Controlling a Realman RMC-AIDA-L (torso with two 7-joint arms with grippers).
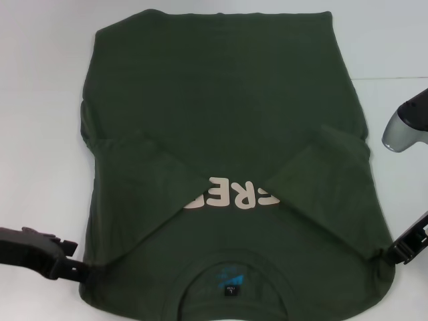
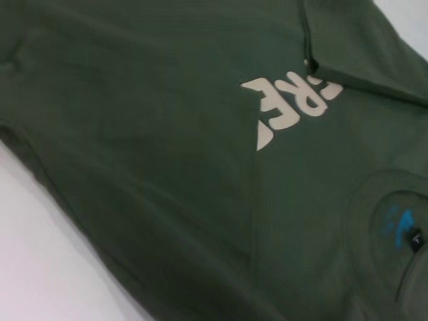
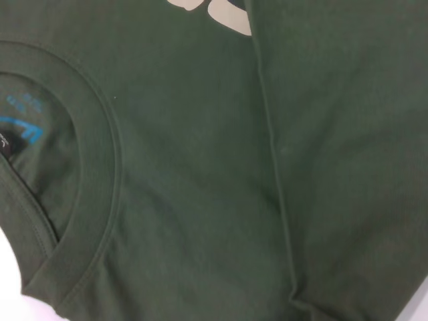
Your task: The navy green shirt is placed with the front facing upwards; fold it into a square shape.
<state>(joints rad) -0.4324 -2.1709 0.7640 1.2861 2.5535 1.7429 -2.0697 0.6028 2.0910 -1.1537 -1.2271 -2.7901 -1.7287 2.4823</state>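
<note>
One shirt (image 1: 227, 100), two grippers (image 1: 70, 266) (image 1: 394, 252)

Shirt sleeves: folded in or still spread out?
Folded in. Both sleeves of the shirt lie across the chest, covering the ends of the cream letters.

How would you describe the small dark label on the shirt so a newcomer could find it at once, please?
Start from the green shirt spread over the white table, then go to its round collar at the edge nearest the robot. Inside the collar, below a blue print, sits the label: a small dark rectangle, unlike the big cream letters on the chest.
</note>
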